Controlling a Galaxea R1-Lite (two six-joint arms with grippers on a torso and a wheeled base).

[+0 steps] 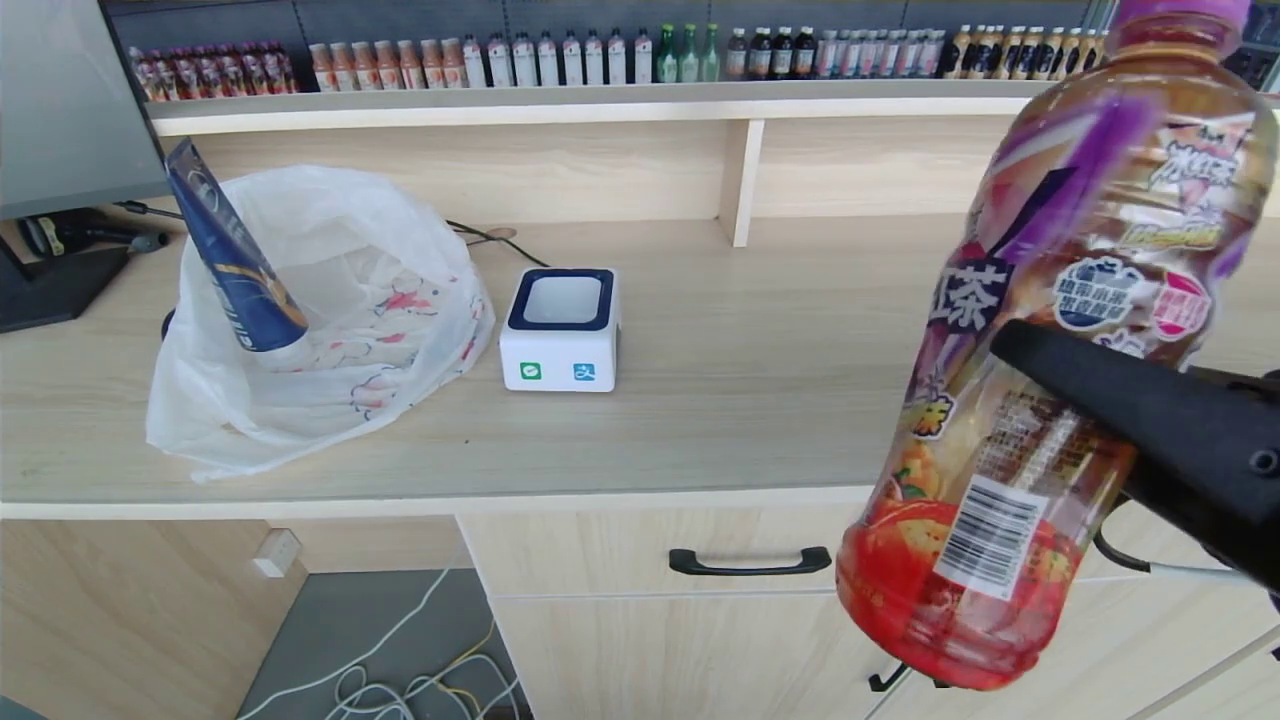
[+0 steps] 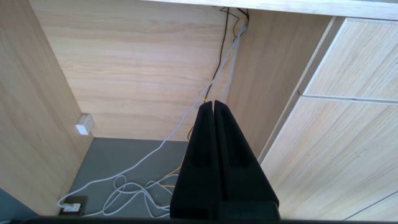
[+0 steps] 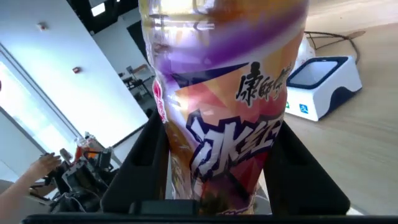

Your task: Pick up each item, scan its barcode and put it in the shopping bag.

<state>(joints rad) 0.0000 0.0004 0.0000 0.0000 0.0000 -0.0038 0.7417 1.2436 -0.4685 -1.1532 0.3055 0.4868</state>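
A clear plastic drink bottle (image 1: 1075,300) with a purple cap is held up close to the head camera, on the right, well apart from everything on the counter. It leans, cap up and base down toward the counter's front edge. The right gripper (image 3: 224,174) pinches it around the middle, one black finger on each side of the body. The label is purple, orange and red, with large white characters, fruit pictures near the base and small round badges. A white panel with a black barcode (image 1: 990,535) faces the camera low on the bottle.

On the pale wooden counter (image 1: 760,380), a small white scanner (image 1: 560,328) with a dark blue rim and two small square icons on its front sits near the middle. Just to its left lies an open, thin white shopping bag (image 1: 400,300) with a pink pattern. A dark blue tube (image 1: 232,262) stands tilted inside it.

The left gripper (image 2: 213,107) hangs below counter level beside the wooden cabinet, its fingers pressed together, holding nothing. Loose cables (image 2: 134,193) lie on the grey floor beneath it.
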